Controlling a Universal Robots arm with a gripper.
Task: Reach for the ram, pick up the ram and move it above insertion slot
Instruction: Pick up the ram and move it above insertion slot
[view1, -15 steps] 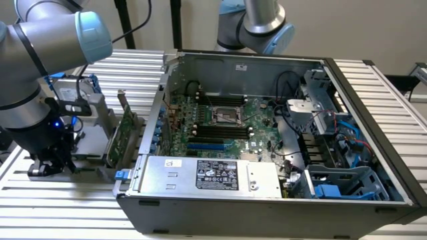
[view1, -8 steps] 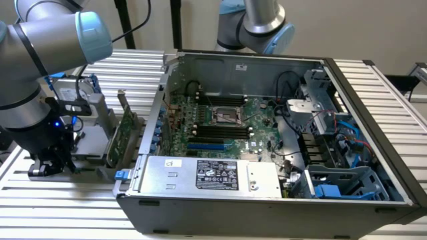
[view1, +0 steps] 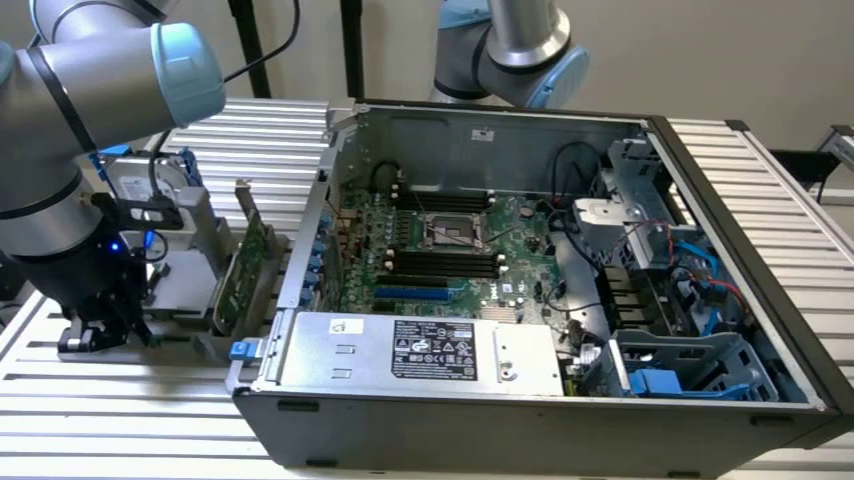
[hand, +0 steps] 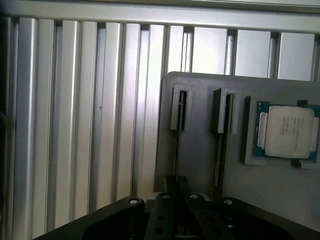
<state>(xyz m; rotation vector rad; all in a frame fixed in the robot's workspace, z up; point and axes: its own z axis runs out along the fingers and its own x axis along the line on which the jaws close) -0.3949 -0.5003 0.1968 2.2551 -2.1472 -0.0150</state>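
Clamping the ram (hand: 177, 150), fingers (hand: 171, 190) sit low at the grey holder (hand: 200, 160).

Exterior view looks down from farther back on the computer case (view1: 534, 425) — wrist view, close, faces down on the gray holder (hand: 200, 150); both share the slatted table (view1: 120, 400)

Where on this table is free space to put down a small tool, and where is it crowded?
Free: the bare slats between the grey holder and the table's near edge, and the strip at the exterior view's right of the computer case. Crowded: the holder, with an expansion card in it and the gripper at it.
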